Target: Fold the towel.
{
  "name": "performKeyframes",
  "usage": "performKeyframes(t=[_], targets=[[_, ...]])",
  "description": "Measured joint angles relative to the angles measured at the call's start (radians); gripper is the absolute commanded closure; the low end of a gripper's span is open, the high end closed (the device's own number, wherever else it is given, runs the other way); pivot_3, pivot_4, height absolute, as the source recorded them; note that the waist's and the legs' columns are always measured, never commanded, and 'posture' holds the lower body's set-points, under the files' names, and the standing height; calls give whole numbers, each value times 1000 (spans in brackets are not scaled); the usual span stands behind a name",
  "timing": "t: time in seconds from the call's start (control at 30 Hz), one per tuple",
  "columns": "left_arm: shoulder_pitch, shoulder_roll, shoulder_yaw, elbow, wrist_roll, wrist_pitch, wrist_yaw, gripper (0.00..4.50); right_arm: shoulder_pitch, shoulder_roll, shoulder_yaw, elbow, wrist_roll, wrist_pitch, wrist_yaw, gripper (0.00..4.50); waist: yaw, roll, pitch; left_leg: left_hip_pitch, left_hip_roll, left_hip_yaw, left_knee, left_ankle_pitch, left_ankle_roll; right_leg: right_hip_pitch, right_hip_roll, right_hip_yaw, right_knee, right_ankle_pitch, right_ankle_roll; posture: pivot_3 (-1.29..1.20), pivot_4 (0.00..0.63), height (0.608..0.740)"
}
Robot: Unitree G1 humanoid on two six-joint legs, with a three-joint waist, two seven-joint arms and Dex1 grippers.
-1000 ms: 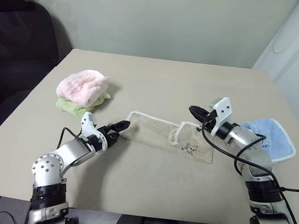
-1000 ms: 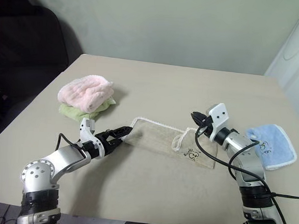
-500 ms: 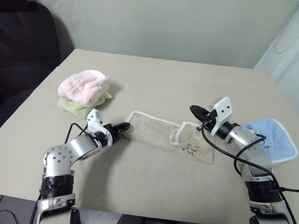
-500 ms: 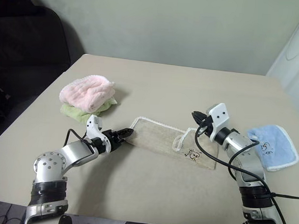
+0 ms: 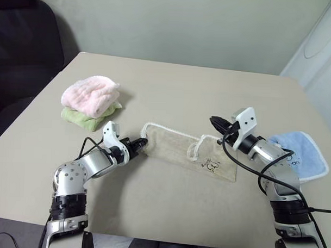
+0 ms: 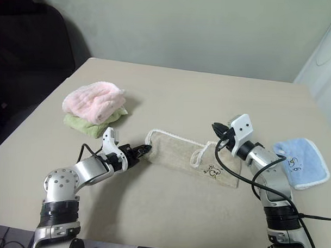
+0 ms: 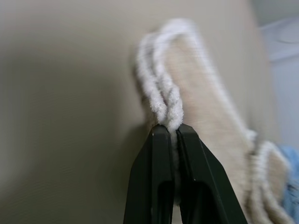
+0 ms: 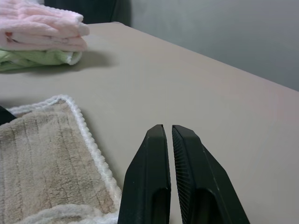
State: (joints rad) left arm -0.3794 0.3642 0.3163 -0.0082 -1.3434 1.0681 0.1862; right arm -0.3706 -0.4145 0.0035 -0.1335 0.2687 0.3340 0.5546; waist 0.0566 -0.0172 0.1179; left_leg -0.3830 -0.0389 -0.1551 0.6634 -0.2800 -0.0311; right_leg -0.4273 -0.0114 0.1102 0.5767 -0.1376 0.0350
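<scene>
Pincer (image 5: 141,141) on my left arm pinches the towel (image 5: 175,151)'s near-left corded edge; head views show the towel lying on the counter (image 5: 210,98), already doubled, another fold left, I judge. Left wrist view confirms that bite. Right wrist view: right pincer (image 8: 168,135) slightly open, empty, arm raised level above the towel's right end.

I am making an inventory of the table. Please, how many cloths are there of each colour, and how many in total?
Beige towel: 1
Pink cloth: 1
Green cloth: 1
Light-blue cloth: 1
Total: 4
</scene>
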Motion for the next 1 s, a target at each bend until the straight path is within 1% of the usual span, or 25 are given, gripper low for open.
performKeyframes(t=[0.2, 0.3, 0.4, 0.5, 0.63, 0.83, 0.93, 1.0], targets=[[-99, 17, -16, -89, 1, -2, -111, 4444, 0, -6, -37, -1, 1, 0, -18, 4186, -1, -1, 1, 0, 0, 0, 0, 0, 0, 0, 0, 0, 0, 0, 0, 0, 150, 740], [-139, 21, -56, -101, 16, 0, -164, 4444, 1, -12, -55, -1, 1, 0, -24, 4186, -2, -1, 1, 0, 0, 0, 0, 0, 0, 0, 0, 0, 0, 0, 0, 0, 150, 740], [-205, 31, -132, -106, 58, 9, -234, 4444, 2, -22, -76, -1, 1, 0, -30, 4186, -1, -1, 1, 0, 0, 0, 1, 0, 0, 0, 0, 0, 0, 1, -1, 0, 150, 740], [-297, 22, -242, -102, 133, 22, -323, 4444, 3, -24, -107, 2, 1, -1, -51, 4186, 0, -2, 1, -1, 0, 0, 2, 0, 2, 1, -2, 0, 0, 1, -1, 0, 150, 740], [-395, -18, -383, -74, 238, 25, -444, 4444, 3, -31, -149, 11, -1, -8, -78, 4186, -3, -2, 1, 0, 0, 2, 2, 2, 5, 1, -3, 0, -1, 1, 0, 0, 150, 740], [-538, -109, -591, 56, 442, 20, -604, 4444, 32, -36, -193, 2, -17, -16, -124, 4186, -3, -2, 1, 0, 0, 2, 2, 2, 7, 1, -4, 0, -1, 1, 5, 0, 150, 740], [-565, -151, -650, 106, 531, -3, -666, 4444, 52, -35, -198, -6, -17, -15, -142, 4186, -4, -2, 1, -1, 0, 4, 2, 1, 7, 1, -4, 0, -2, 1, 6, 0, 150, 740], [-580, -187, -688, 146, 595, -28, -709, 4444, 79, -36, -224, -32, -17, -15, -160, 4186, -4, -2, 1, -1, 0, 4, 2, 2, 8, 1, -5, 0, -2, 1, 9, 0, 150, 740]])
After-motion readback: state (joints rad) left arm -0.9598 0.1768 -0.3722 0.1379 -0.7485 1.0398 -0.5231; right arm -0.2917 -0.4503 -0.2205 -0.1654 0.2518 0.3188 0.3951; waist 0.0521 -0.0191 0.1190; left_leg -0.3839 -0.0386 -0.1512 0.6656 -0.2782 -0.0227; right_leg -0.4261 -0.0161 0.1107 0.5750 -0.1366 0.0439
